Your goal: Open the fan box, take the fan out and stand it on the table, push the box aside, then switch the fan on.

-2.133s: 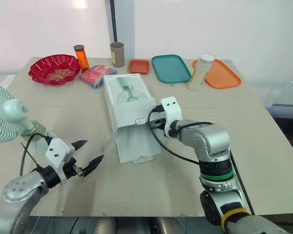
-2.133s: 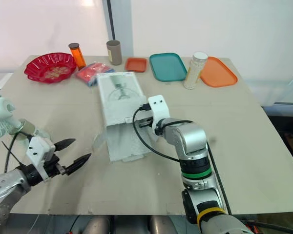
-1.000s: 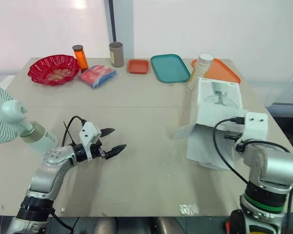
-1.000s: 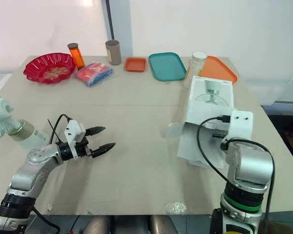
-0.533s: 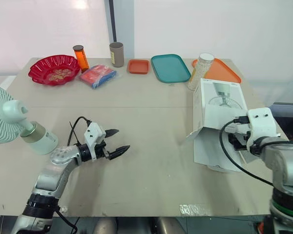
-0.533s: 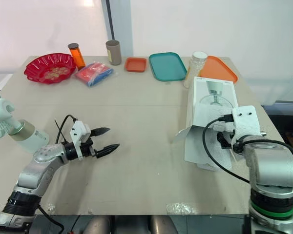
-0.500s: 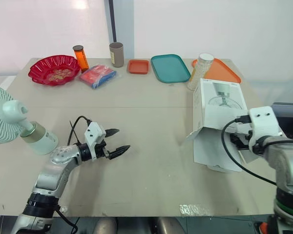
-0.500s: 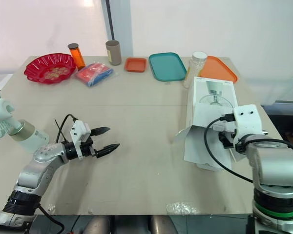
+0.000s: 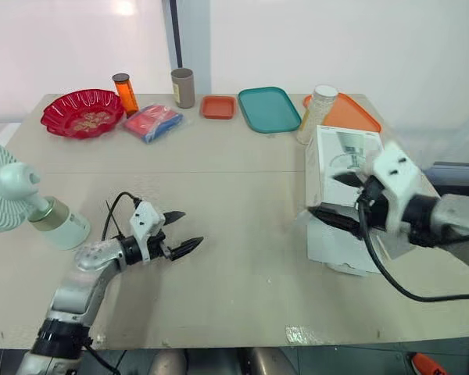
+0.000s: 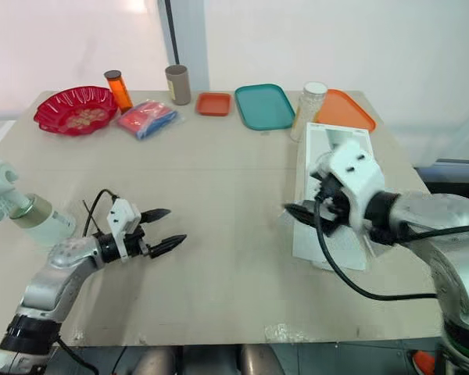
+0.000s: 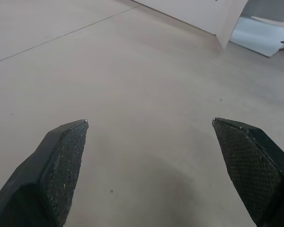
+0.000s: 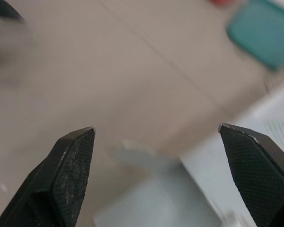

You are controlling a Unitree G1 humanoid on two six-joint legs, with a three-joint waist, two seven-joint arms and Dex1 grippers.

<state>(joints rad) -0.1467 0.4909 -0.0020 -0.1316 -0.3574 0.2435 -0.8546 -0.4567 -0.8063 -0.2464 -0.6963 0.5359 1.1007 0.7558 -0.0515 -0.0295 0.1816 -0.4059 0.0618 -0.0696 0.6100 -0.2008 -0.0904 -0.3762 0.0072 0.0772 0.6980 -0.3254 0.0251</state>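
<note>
The white fan (image 9: 9, 195) stands upright on its round base at the table's far left edge. The white fan box (image 9: 340, 244) lies on its side at the right, its open flap end toward the table's front. My right gripper (image 9: 325, 193) hovers open just above the box's left side, pointing toward the table's middle, with nothing between its fingers (image 12: 71, 165). My left gripper (image 9: 192, 227) is open low over bare table, right of the fan and well apart from it. In the left wrist view the box's flap (image 11: 260, 28) shows far ahead.
Along the back edge stand a red bowl (image 9: 82, 112), an orange bottle (image 9: 126, 92), a brown cup (image 9: 182, 86), a red packet (image 9: 152, 121), a small orange tray (image 9: 219, 106), a teal tray (image 9: 269, 109), a white jar (image 9: 314, 113) and an orange tray (image 9: 352, 113).
The box went from the table's middle to the right side. My right gripper then let go of it, opened, rose and swung toward the middle. The left gripper barely moved.
</note>
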